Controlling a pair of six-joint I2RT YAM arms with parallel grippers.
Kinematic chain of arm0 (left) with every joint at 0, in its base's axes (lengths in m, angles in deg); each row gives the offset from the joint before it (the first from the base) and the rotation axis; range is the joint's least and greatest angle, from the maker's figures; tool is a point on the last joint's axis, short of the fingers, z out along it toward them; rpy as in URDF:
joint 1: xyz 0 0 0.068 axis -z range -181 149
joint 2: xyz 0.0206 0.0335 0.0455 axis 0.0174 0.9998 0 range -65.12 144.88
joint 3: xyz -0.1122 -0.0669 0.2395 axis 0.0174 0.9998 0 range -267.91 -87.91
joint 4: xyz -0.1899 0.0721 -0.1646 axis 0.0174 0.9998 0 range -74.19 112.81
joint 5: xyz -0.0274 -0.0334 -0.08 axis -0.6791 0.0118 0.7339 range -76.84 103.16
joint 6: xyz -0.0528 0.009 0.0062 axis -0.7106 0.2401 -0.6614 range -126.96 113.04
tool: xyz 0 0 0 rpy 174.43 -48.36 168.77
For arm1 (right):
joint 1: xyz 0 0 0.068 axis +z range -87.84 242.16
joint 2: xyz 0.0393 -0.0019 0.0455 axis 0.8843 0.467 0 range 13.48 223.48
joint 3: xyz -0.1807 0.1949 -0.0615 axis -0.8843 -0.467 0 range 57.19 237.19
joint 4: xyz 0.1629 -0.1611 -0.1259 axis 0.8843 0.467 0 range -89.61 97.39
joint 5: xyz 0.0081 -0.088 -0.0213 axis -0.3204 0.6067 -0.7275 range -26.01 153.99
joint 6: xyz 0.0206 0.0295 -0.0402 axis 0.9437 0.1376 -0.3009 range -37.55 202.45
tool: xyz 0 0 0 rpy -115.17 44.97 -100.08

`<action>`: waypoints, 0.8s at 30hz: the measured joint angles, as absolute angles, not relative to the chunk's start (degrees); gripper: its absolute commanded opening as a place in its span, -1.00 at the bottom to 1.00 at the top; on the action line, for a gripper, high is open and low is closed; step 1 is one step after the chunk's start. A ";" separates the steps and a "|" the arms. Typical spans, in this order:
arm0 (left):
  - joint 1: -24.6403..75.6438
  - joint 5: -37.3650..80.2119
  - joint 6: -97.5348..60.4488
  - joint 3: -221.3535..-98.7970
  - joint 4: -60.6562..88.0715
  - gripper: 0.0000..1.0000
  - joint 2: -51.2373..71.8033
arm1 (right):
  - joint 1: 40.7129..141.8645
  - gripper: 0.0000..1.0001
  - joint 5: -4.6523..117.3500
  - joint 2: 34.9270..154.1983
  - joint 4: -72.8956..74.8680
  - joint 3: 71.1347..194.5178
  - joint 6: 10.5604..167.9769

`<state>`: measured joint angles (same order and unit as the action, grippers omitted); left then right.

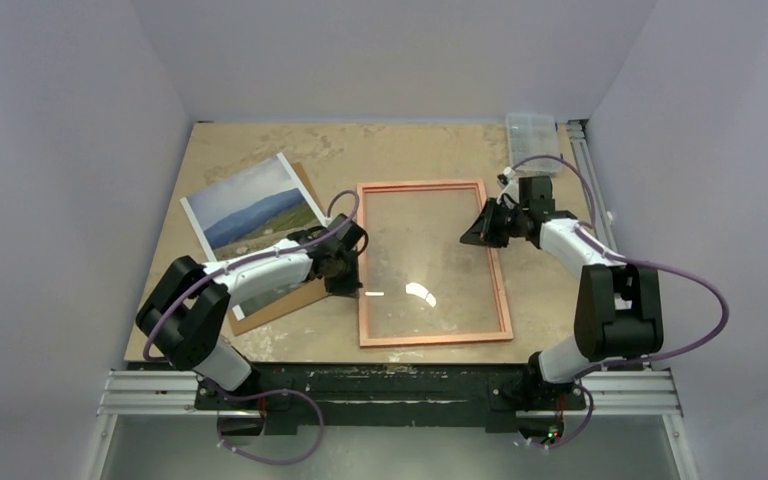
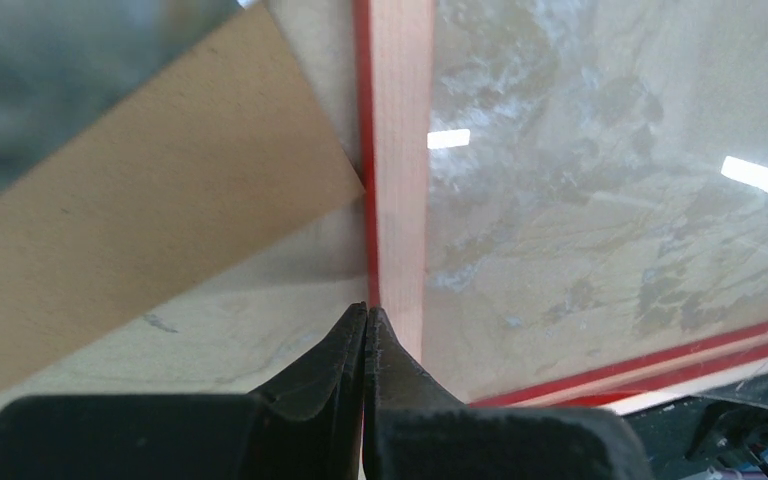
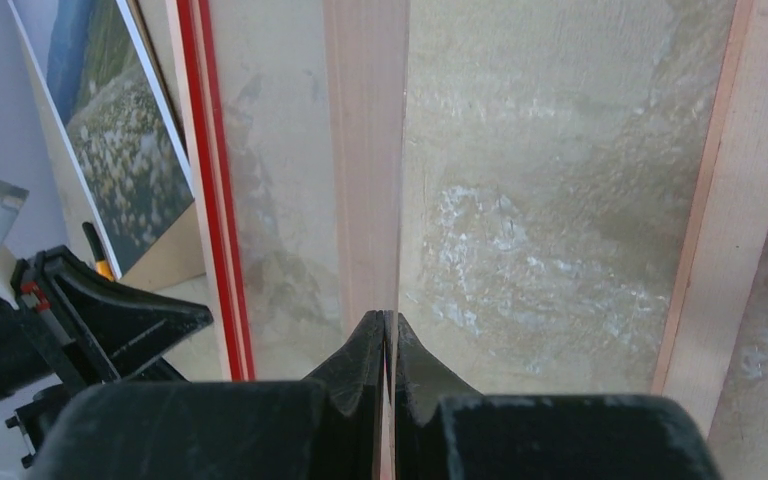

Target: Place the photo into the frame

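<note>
The frame (image 1: 430, 262) lies flat at the middle of the table (image 1: 250, 140), copper-brown side up, its long sides running up and down the overhead view. The photo (image 1: 245, 205) lies picture side up in the upper left of that view, well apart from the frame and resting on a brown backing board (image 1: 280, 305) that sticks out below it.

The left gripper (image 2: 365, 322) is fully closed and holds nothing. In its wrist view the tips point at the outer red edge of the frame's left rail, low in the middle of the picture. A corner of the board reaches that same rail just above them. Whether the tips touch the rail cannot be told.

The right gripper (image 3: 388, 328) is also closed, but on the edge of a clear sheet. Overhead it sits at the frame's right rail, in the upper half. In its own view the sheet's edge runs straight up from the tips, and the photo shows in the far upper left corner.

A clear plastic box (image 1: 532, 128) stands at the table's upper right corner.
</note>
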<state>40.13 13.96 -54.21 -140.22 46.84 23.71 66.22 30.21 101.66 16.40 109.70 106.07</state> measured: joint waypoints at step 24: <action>35.03 13.68 -50.75 -139.67 47.62 -0.23 18.25 | 66.98 -1.00 25.05 86.52 14.06 105.05 118.57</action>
